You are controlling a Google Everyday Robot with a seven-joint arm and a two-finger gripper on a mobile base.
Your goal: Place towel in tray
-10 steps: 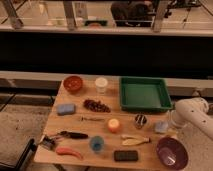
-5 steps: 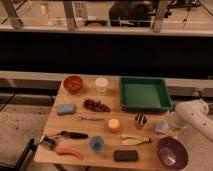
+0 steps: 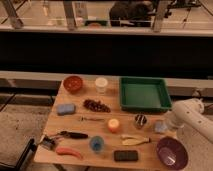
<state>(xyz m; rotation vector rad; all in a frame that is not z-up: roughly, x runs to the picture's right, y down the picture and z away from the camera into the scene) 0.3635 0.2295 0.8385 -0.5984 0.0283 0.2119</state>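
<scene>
The towel (image 3: pixel 159 127) is a small pale blue-grey cloth lying on the wooden table near its right edge, just in front of the tray's front right corner. The green tray (image 3: pixel 145 106) stands at the table's back right, with nothing showing inside it. My white arm (image 3: pixel 189 117) comes in from the right. Its gripper (image 3: pixel 165 125) is low over the table, right beside the towel. I cannot tell whether it touches the cloth.
An orange (image 3: pixel 114 125) and a metal cup (image 3: pixel 140 120) lie left of the towel. A purple bowl (image 3: pixel 171 152), a banana (image 3: pixel 135 140) and a black block (image 3: pixel 125 156) are in front. A blue sponge (image 3: pixel 65 108), a brown bowl (image 3: pixel 73 83) and a white cup (image 3: pixel 101 84) are further left.
</scene>
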